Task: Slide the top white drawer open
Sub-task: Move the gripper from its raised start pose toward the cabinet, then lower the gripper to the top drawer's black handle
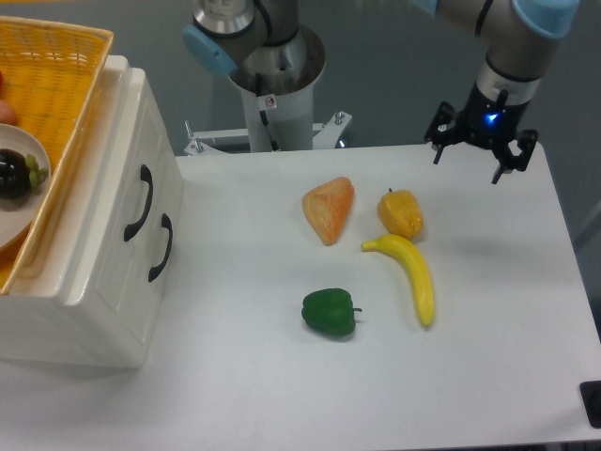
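Top drawer point(120, 193) is shut; the basket point(47, 85) holds a plate point(19, 211) with fruit; gripper point(467, 164) hangs spread, empty.

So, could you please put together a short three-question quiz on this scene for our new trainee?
1. True or false: the top white drawer is already pulled open.
2. Multiple choice: which item lies nearest the gripper? A) green pepper B) yellow pepper C) orange wedge
3. Fill in: the banana lies on the table just to the ____ of the green pepper in the picture.

Key
1. False: both drawer fronts sit flush, and the gripper hangs open and empty over the far right of the table, away from the black handles.
2. B
3. right
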Robot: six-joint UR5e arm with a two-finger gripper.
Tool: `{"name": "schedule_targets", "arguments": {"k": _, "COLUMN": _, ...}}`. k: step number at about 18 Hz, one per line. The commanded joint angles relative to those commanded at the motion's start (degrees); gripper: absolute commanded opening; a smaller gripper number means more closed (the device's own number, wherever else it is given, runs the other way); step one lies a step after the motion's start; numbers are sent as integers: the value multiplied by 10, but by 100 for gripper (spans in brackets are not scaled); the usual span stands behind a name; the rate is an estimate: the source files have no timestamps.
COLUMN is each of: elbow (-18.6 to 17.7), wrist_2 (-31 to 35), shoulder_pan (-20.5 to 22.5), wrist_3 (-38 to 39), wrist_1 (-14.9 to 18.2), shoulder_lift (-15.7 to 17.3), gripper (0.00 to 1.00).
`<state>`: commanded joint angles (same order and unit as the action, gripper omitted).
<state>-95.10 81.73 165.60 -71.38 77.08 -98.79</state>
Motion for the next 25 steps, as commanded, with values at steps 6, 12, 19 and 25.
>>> {"name": "schedule_targets", "arguments": {"k": 6, "elbow": 0, "wrist_2": 0, "shoulder_pan": -34, "wrist_3": 120, "wrist_1": 18, "shoulder_lift": 0, "gripper": 100}}
{"name": "schedule_targets", "arguments": {"k": 12, "elbow": -12, "wrist_2": 3, "shoulder_pan": -86, "wrist_3": 199, "wrist_1": 25, "shoulder_lift": 3, "gripper": 100}}
{"name": "schedule_targets", "arguments": {"k": 19, "elbow": -18, "wrist_2": 3, "shoulder_pan": -153, "wrist_3": 329, "wrist_1": 26, "shoulder_lift": 7, "gripper": 100}}
{"name": "schedule_targets", "arguments": {"k": 25, "elbow": -16, "wrist_2": 3, "shoulder_pan": -210, "wrist_3": 397, "wrist_1": 27, "shoulder_lift": 6, "gripper": 100}}
